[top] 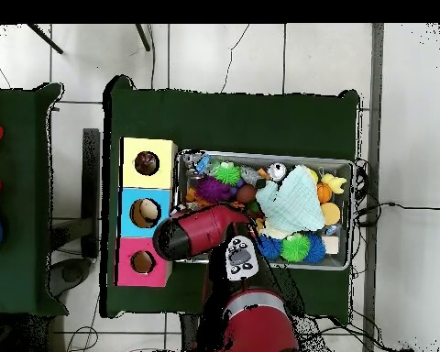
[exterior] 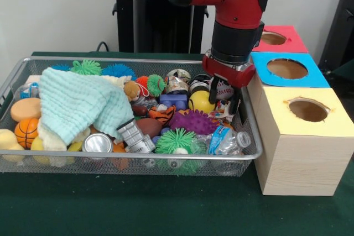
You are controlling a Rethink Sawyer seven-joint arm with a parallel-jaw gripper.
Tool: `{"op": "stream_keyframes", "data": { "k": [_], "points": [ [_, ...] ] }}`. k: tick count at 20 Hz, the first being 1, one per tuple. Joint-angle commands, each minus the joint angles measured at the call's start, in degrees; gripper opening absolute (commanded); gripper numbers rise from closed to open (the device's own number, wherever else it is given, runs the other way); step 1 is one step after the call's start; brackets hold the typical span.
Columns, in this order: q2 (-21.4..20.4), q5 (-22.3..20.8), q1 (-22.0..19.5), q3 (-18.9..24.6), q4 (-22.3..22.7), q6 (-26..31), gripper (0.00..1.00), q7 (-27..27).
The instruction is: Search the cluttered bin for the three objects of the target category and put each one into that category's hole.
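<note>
Fingers (exterior: 213, 96) of our gripper (exterior: 225, 99) hang apart, holding nothing, inside the bin (exterior: 138, 161); we choose one toy before closing.

Wire mesh bin (exterior: 16, 75) crammed with toys, beside yellow (exterior: 307, 110), blue (exterior: 287, 69), red (exterior: 273, 38) holes

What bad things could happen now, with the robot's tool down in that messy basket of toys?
The tool sits low among packed toys near the yellow ball, so it might bump or pinch the wrong one. The green cloth covers part of the wire bin, so some toys could stay hidden. The arm is close to the blue box, so swinging out could knock it.
</note>
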Motion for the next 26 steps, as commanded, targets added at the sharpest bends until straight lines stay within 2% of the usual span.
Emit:
{"op": "stream_keyframes", "data": {
  "k": [1,10,13,16,19,23,26],
  "points": [
    [6.4,-3.6,-2.9,3.6,-2.0,-0.4,1.00,-6.7],
    [6.9,-4.5,-4.0,4.9,-2.3,-1.0,1.00,-7.8],
    [8.6,-3.8,-1.9,2.6,-3.9,-2.4,1.00,-4.2],
    [7.9,0.7,4.5,-4.1,-3.5,-1.5,1.00,5.8],
    [8.1,7.0,8.6,-8.4,-2.5,-1.0,1.00,14.2],
    [7.4,14.1,7.5,-8.4,-0.9,3.0,1.00,13.5],
    [7.0,16.0,7.2,-8.5,-0.1,4.0,1.00,10.5]
  ]
}}
